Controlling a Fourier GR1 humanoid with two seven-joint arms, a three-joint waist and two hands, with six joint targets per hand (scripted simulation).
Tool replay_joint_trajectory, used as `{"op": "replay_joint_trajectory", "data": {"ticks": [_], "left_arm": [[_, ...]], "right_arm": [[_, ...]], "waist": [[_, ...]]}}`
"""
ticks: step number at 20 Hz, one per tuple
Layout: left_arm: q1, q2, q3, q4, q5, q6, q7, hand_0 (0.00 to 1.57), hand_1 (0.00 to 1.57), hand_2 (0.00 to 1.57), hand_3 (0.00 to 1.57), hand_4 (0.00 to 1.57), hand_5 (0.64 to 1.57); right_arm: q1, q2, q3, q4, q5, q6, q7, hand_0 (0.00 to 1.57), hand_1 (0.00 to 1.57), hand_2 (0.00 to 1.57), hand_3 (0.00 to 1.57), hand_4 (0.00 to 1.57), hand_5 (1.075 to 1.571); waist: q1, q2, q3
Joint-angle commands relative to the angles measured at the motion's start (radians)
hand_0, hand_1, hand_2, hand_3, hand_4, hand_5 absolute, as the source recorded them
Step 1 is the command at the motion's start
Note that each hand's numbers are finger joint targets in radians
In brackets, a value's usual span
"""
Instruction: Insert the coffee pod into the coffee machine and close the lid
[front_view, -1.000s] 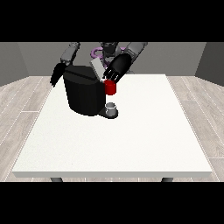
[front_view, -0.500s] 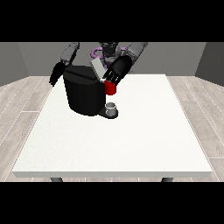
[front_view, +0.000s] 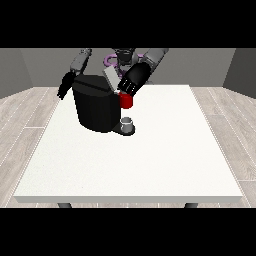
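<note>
In the front view, the coffee machine (front_view: 95, 107) is seen on the white worktop (front_view: 150, 160), its lid (front_view: 111, 78) raised. The hand at the view's right (front_view: 132, 81) is held at the lid, just above a red thing at the machine (front_view: 126, 101); whether its fingers are together cannot be told. The hand at the view's left (front_view: 65, 86) hangs beside the machine, its fingers likewise unclear. A grey thing (front_view: 127, 122) stands at the machine's base. If the lid is pushed off-centre, the machine could be shoved or the lid jammed.

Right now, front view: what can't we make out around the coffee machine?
- Pod: not plainly visible.
- Hand at the view's right: finger pose too small to read.
- Hand at the view's left: partly behind the coffee machine.
</note>
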Motion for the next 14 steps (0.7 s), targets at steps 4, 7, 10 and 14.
{"op": "replay_joint_trajectory", "data": {"ticks": [4, 7, 10, 14], "left_arm": [[0.022, 0.022, -0.052, -0.007, -0.074, 0.062, -0.030, 1.21, 1.21, 1.22, 1.10, 0.00, 1.571], [-0.012, 0.046, -0.064, -0.001, -0.090, 0.032, -0.049, 1.16, 1.16, 1.19, 1.07, 0.00, 1.571], [0.016, -0.007, -0.068, 0.012, -0.103, 0.094, -0.029, 1.14, 1.14, 1.15, 1.00, 0.00, 1.571], [0.034, 0.048, -0.017, 0.043, -0.077, 0.116, -0.086, 1.11, 1.11, 1.13, 0.97, 0.00, 1.571]], "right_arm": [[0.018, 0.000, -0.003, -0.012, -0.008, 0.005, -0.009, 0.00, 0.00, 0.00, 0.00, 0.00, 1.571], [-0.027, -0.023, -0.020, -0.002, -0.011, 0.012, 0.007, 0.00, 0.00, 0.00, 0.00, 0.00, 1.571], [-0.031, 0.015, 0.020, -0.020, 0.028, -0.029, 0.062, 0.00, 0.00, 0.00, 0.00, 0.00, 1.571], [-0.005, -0.017, 0.019, -0.082, -0.001, 0.028, 0.063, 0.00, 0.00, 0.00, 0.00, 0.00, 1.571]], "waist": [[-0.014, 0.003, 0.0000], [-0.007, 0.029, 0.0001], [-0.009, 0.026, -0.0004], [-0.053, 0.043, -0.0006]]}}
